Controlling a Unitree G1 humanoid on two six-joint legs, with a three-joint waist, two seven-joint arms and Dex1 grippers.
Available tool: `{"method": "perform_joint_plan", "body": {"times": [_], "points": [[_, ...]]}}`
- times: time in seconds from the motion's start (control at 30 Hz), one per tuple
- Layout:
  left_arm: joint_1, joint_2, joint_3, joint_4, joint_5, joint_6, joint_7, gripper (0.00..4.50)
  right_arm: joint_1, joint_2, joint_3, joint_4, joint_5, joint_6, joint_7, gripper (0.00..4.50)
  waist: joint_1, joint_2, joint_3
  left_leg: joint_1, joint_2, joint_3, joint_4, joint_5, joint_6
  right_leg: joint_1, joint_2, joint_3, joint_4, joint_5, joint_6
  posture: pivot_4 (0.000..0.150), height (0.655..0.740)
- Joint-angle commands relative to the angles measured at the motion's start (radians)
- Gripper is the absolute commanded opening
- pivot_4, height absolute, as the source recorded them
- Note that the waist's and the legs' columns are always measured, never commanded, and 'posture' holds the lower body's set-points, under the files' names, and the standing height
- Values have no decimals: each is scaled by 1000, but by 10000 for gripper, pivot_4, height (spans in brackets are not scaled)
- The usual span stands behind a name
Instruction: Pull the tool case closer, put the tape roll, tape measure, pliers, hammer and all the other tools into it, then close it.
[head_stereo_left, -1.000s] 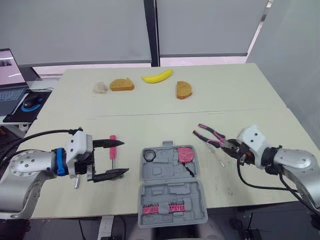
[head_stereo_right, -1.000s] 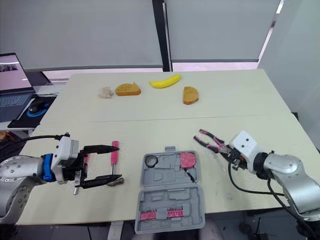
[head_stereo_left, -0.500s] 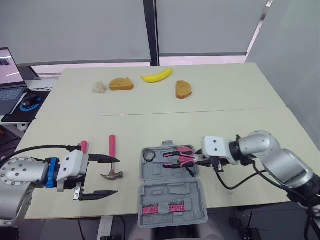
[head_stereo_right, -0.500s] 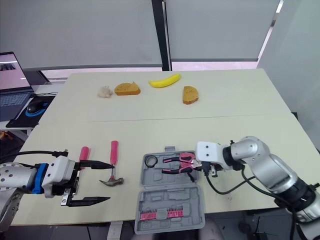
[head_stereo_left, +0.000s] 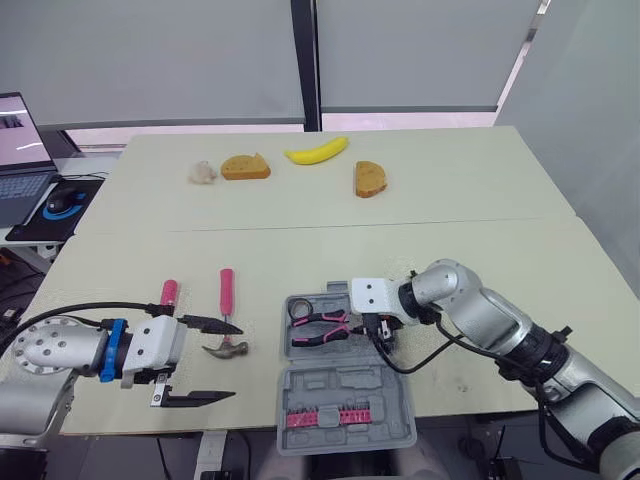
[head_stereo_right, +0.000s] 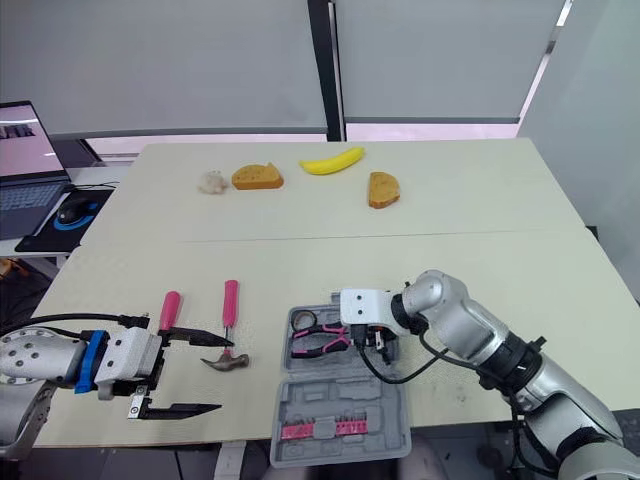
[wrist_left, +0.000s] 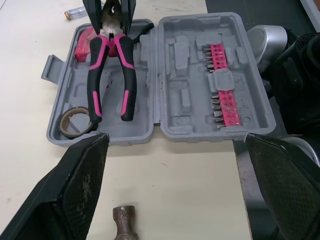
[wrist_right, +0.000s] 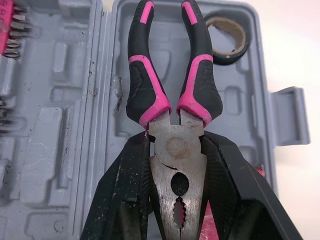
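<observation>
Grey plastic tool case (head_stereo_left: 350, 385) lies open flat at the near edge of the pale counter (head_stereo_left: 450, 220). Its lid half is nearest me, and its tray half lies beyond the hinge.

- The lid half carries a pink row of screwdriver bits (head_stereo_left: 322, 415).
- In the tray half, a dark tape roll (wrist_left: 75, 122) sits in the left far corner. A pink tape measure (wrist_left: 82, 47) is at the right end.
- The black-and-pink-handled pliers (head_stereo_left: 320, 328) are over the tray half, handles pointing toward the tape roll. I cannot tell whether they rest on the plastic.
- The right hand (wrist_right: 175, 137) is clenched on the pliers' steel head, one black finger on each side of the pivot.
- The left hand (head_stereo_left: 236, 360) is spread wide and holds nothing, just left of the case. It is low over the counter and aimed at the case.
- The pink-handled steel hammer (head_stereo_left: 226, 295) lies on the counter left of the case. Its head shows between the left hand's fingers in the wrist view.
- A second pink-handled tool (head_stereo_left: 168, 292) lies further left of the case, beyond the hammer.
</observation>
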Motion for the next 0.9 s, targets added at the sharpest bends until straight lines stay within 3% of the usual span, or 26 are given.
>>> {"method": "perform_joint_plan", "body": {"times": [0.03, 0.7, 0.77, 0.9], "points": [[-20, -1, -5, -12, -7, 14, 22, 45000, 15, 9, 5, 3, -20, -24, -7, 12377, 0, 0, 0, 0, 0, 0, 0, 0, 0, 0, 0, 0, 0, 0, 0, 1500, 7400], [-47, -4, -51, -59, -7, 58, 65, 45000, 3, 130, 19, 135, -56, -14, -19, 12377, -5, 0, 0, 1, 0, 0, 0, 0, 0, -2, 1, 1, 5, 0, 0, 1500, 7400], [-47, -4, -53, -60, -7, 56, 70, 45000, 0, 129, 11, 127, -48, -4, -6, 19733, -5, 0, 0, 1, 1, 0, 0, 0, 0, -2, 1, 1, 6, 0, 0, 1500, 7400], [-41, -3, -52, -66, -7, 56, 76, 45000, -8, 110, -22, 75, -22, 5, 24, 29070, -4, 0, 0, 1, 0, 0, 0, 0, 0, -2, 1, 1, 6, 0, 0, 1500, 7400]]}}
